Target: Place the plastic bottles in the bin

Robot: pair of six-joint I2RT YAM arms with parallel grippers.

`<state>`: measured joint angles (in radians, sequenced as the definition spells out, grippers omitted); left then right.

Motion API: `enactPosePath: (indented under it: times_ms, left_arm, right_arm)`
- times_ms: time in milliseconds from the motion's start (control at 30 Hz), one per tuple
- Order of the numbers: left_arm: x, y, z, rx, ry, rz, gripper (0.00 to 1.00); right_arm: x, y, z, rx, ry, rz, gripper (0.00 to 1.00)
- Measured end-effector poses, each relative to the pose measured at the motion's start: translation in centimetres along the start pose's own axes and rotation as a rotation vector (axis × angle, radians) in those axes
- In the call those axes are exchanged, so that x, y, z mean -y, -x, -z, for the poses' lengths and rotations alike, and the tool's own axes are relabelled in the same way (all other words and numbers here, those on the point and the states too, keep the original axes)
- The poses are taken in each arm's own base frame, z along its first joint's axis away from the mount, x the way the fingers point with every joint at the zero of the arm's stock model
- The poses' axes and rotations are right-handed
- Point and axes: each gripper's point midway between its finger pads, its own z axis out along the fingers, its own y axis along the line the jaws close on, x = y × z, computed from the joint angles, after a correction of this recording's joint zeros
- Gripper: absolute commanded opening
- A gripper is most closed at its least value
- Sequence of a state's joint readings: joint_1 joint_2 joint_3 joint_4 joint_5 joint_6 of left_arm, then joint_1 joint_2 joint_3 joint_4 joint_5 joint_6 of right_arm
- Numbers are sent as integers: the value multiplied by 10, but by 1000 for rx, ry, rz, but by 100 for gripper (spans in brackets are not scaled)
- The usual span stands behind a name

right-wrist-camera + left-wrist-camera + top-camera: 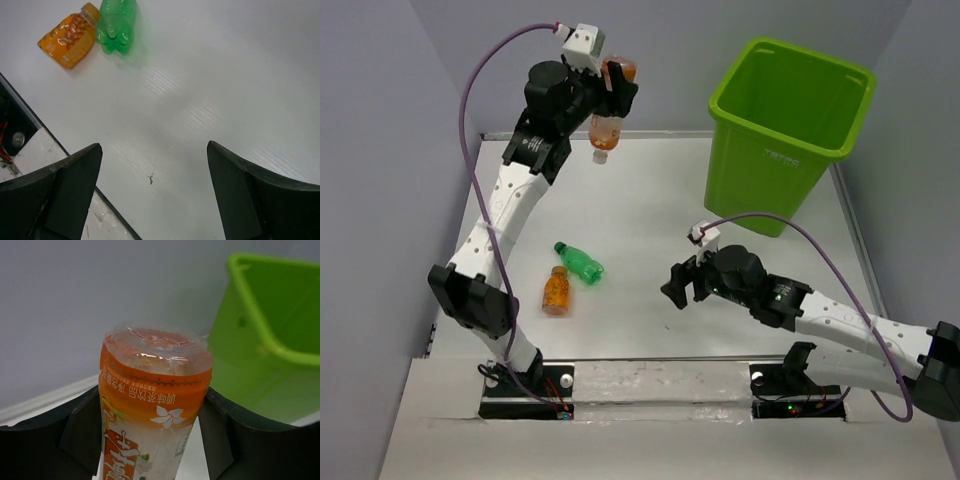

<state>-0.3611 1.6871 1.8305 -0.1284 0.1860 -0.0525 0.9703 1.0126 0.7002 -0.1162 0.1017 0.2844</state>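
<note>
Closest to us, in the left wrist view, is the held orange bottle [155,405], its dimpled base toward the lens and its printed film sleeve running down between the left fingers [45,445]. Those fingers are closed against its two sides and grip it across the body, nothing else between them. From above it hangs cap-down, high over the far left part of the desk [650,200], well to the left of the bin [770,170] and not yet over its rim. We judge it light, thin-walled and springy. The glossy sleeve is likely slick, so a hold across the wide middle of the body seems safer than one at the tapering neck, and a hard squeeze would probably buckle it. Whether it has liquid inside we cannot tell. Down on the desk lie the green bottle [580,263] and the small orange bottle [556,290], side by side and about touching, both on their sides, probably prone to roll when nudged. Further right, the right fingers [55,195] are spread wide apart, hold nothing, and hover over bare desk, apart from that pair.
</note>
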Motion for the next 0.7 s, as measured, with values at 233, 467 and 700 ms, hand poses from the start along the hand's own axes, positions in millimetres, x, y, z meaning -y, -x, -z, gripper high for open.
enactPosePath:
  times_ms: [233, 467, 700]
  left_arm:
    - [151, 138, 66, 384, -384, 59, 43]
    - [222, 188, 57, 549, -559, 151, 45]
    - [241, 178, -2, 636, -642, 341, 47]
  right_arm:
    - [5, -30, 3, -49, -14, -49, 91]
    - [3, -39, 2, -69, -12, -59, 91]
    - [-2, -51, -6, -106, -7, -49, 91]
